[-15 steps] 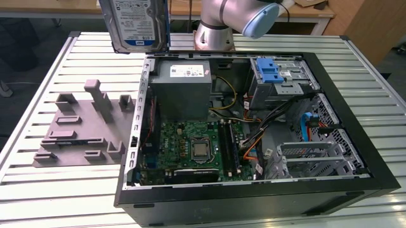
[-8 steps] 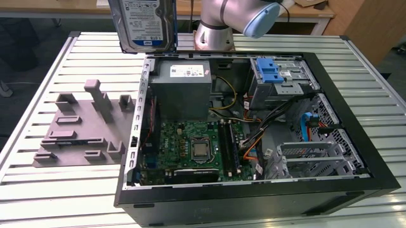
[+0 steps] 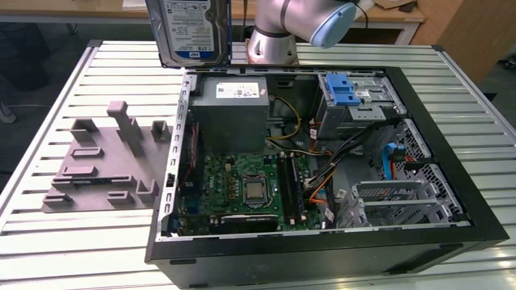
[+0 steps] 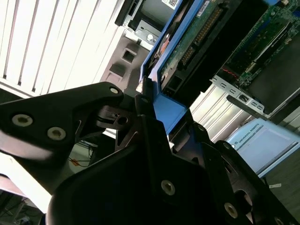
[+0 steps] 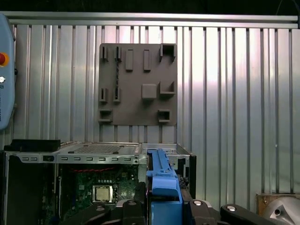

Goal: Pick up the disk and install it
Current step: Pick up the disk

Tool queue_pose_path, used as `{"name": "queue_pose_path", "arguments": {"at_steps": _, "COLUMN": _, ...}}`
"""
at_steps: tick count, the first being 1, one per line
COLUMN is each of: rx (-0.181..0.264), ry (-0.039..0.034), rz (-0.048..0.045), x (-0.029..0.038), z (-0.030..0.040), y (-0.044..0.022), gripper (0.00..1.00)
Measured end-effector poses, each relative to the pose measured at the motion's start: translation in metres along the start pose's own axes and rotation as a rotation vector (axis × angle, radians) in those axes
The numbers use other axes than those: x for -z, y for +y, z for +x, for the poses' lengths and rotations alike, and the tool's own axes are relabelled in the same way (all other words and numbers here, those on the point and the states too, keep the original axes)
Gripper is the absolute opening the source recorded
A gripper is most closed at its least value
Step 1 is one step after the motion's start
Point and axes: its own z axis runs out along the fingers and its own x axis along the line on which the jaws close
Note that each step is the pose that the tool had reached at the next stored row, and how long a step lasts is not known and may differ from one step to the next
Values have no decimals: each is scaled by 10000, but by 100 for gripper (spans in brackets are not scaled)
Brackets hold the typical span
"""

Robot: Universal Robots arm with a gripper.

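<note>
The disk [image 3: 190, 30], a silver drive with a white-and-blue label in a blue carrier, hangs upright in the air above the far left corner of the open computer case [image 3: 451, 181] in the exterior view. In both wrist views my gripper [image 4: 166, 119] [image 5: 164, 199] is shut on the carrier's blue end, with black fingers [image 4: 140, 101] on either side of it. The second wrist view shows the disk [image 4: 197, 42] from its circuit-board side. The first wrist view has the disk [image 5: 161, 180] edge-on, above the case's side wall.
A grey metal drive cage with a blue latch [image 3: 348, 90] sits at the case's far right. The grey power-supply box [image 3: 234, 112] and motherboard [image 3: 250, 187] fill the left half. A grey fixture plate [image 3: 105, 163] [image 5: 138, 84] lies on the slatted table [image 3: 48, 96].
</note>
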Motion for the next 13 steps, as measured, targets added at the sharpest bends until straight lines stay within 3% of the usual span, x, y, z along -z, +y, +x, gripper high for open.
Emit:
{"name": "queue_pose_path", "arguments": {"at_steps": 8, "rx": 4, "ry": 0, "rz": -1, "x": 0, "z": 8, "y": -4, "gripper": 36}}
{"name": "queue_pose_path", "arguments": {"at_steps": 13, "rx": 1, "ry": -1, "rz": 1, "x": 1, "z": 97, "y": -3, "gripper": 36}}
